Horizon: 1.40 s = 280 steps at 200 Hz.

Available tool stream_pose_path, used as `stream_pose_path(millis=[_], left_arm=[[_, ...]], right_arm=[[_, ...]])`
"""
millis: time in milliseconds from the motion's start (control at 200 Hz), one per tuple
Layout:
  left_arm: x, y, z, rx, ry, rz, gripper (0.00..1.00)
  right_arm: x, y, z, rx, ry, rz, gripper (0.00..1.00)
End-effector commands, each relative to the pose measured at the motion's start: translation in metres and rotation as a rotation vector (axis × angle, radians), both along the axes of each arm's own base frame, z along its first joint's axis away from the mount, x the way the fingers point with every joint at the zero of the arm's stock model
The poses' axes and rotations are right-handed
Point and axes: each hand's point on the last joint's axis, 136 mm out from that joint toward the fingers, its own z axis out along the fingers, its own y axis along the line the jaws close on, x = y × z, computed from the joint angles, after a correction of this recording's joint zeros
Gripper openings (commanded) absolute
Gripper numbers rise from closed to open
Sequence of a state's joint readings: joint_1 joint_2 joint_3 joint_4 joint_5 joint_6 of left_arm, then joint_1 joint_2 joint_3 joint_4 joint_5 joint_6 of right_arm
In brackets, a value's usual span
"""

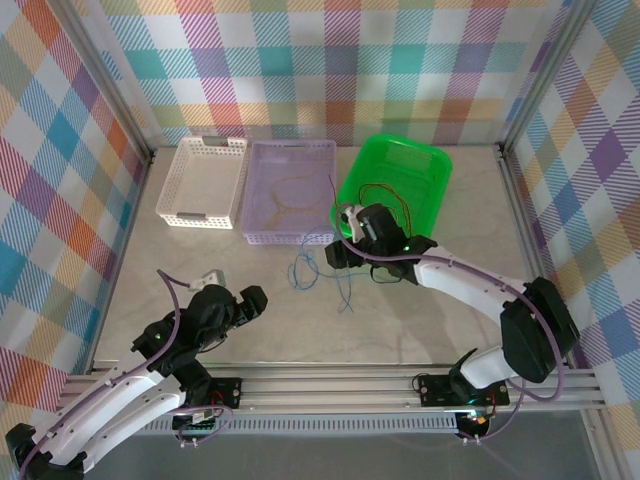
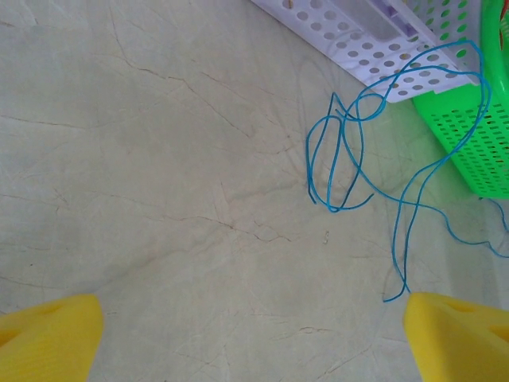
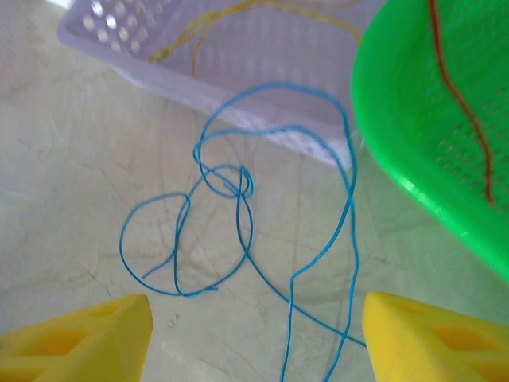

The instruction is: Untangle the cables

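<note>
Nearside of the lilac perforated plastic basket (image 1: 288, 238) lies a thin blue cable (image 3: 351, 203); our left gripper (image 2: 253, 318) and right gripper (image 3: 256, 318) gape empty.

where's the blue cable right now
Top view: the blue cable lies on the table near centre, in front of the purple basket, beside the green basket.

In the right wrist view, the thin blue wire (image 3: 350, 199) runs off the bottom edge; the green perforated plastic basket (image 3: 398, 103) is cropped at right, the lilac perforated tray (image 3: 127, 32) at top.
</note>
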<state>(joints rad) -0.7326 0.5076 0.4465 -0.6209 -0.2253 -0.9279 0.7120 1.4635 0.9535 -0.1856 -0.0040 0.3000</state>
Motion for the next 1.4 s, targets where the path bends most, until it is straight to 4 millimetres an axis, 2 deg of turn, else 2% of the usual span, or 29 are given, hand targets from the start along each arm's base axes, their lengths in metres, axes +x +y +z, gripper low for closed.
stream_pose_path(millis=[0,285,385,405,490,580,705,910,1025,1195,1380,1395], left_arm=[[0.003,-0.005,0.006,-0.024,-0.013,-0.004,0.96],[0.004,-0.006,0.007,-0.018,-0.009,-0.004,0.96],[0.003,-0.005,0.006,-0.015,-0.006,-0.002,0.96],[0.003,-0.005,0.006,-0.014,-0.006,-0.003,0.96],[0.003,-0.005,0.007,-0.011,-0.006,-0.002,0.96],[0.003,-0.005,0.007,-0.012,-0.007,-0.003,0.96],[0.003,-0.006,0.009,-0.020,-0.010,-0.006,0.96],[0.007,-0.021,0.026,-0.098,-0.034,-0.036,0.96],[0.009,-0.032,0.045,-0.156,-0.064,-0.066,0.97],[0.009,-0.049,0.080,-0.281,-0.134,-0.123,0.97],[0.005,-0.068,0.117,-0.447,-0.217,-0.207,0.99],[0.005,-0.071,0.125,-0.474,-0.242,-0.217,0.99]], right_arm=[[-0.005,0.003,-0.036,-0.023,0.078,-0.009,0.70],[0.026,0.005,-0.076,-0.153,0.070,-0.060,0.69],[0.033,0.010,-0.082,-0.163,0.075,-0.062,0.64],[0.034,0.011,-0.082,-0.161,0.074,-0.062,0.61],[0.036,0.017,-0.076,-0.138,0.059,-0.047,0.33],[0.034,0.022,-0.060,-0.098,0.036,-0.022,0.15],[0.022,0.022,-0.018,-0.036,-0.009,0.015,0.00],[-0.019,0.034,0.095,0.177,-0.116,0.155,0.00],[-0.041,0.038,0.143,0.278,-0.126,0.235,0.00],[-0.074,0.047,0.200,0.451,-0.118,0.364,0.00],[-0.098,0.052,0.236,0.561,-0.094,0.464,0.00],[-0.100,0.053,0.238,0.570,-0.091,0.473,0.00]])
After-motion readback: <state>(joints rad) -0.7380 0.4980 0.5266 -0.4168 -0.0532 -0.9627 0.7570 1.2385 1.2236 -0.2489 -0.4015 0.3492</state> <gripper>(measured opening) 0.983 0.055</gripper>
